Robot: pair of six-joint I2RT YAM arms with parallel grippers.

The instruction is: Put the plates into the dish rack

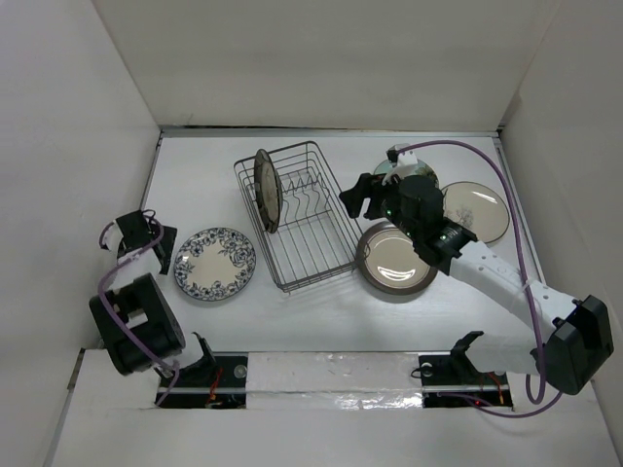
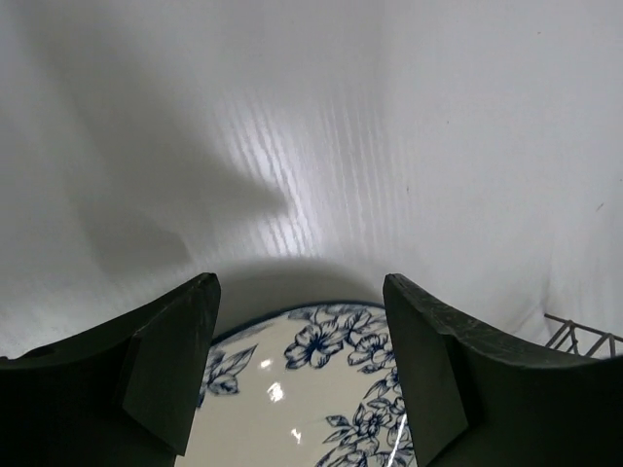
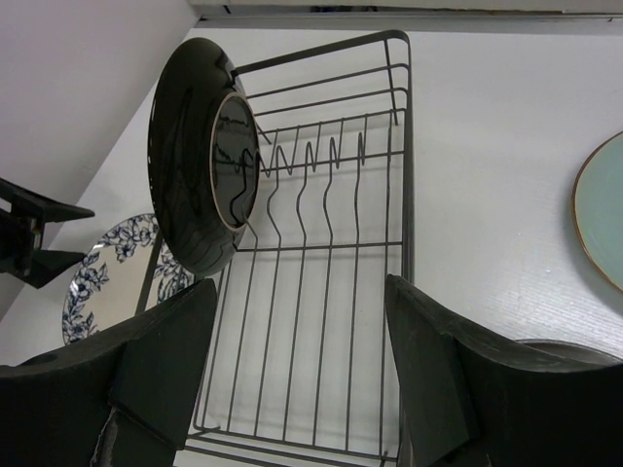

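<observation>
left gripper (image 1: 162, 248), top view: sits at left of table (image 1: 195, 195), just beside blue-and-white floral plate (image 1: 215, 264). jaws apart, nothing held. right gripper (image 1: 350, 199) hovers at rt side of dish rack (image 1: 310, 219), jaws apart, empty. dark brown plate (image 1: 266, 190) stands on edge in rack's far-left end. brown-rimmed cream plate (image 1: 394, 261) lies flat just rt of rack. branch-motif plate (image 1: 477, 212) lies flat further rt.

left wrist view: fingers wide, gap empty. floral plate (image 2: 311, 389) lies flat below and ahead. rack corner (image 2: 584, 341) shows at rt edge.

right wrist view: fingers wide, gap empty, above rack (image 3: 331, 243). dark brown plate (image 3: 195, 165) is upright at end of tine row. teal plate (image 3: 604, 219) lies flat on table at rt edge, apart from rack.
</observation>
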